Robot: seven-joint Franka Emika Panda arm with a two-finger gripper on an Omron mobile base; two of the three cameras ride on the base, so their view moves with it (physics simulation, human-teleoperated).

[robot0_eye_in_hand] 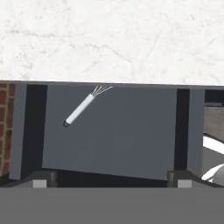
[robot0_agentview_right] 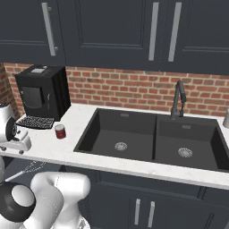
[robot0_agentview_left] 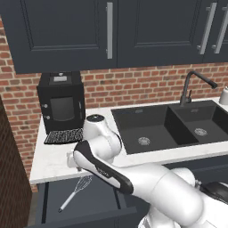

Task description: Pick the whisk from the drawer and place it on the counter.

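The drawer (robot0_agentview_left: 51,196) stands pulled out below the counter (robot0_agentview_left: 53,156), at its left end. In it lies the whisk (robot0_agentview_left: 75,192) (head toward the counter edge, handle slanting out toward the drawer front). On the counter a coffee machine (robot0_agentview_left: 61,101) stands against the brick wall (robot0_agentview_left: 133,84), a can (robot0_agentview_right: 60,131) just to its right, then the sink (robot0_agentview_left: 173,124) with the tap (robot0_agentview_left: 189,87) behind it
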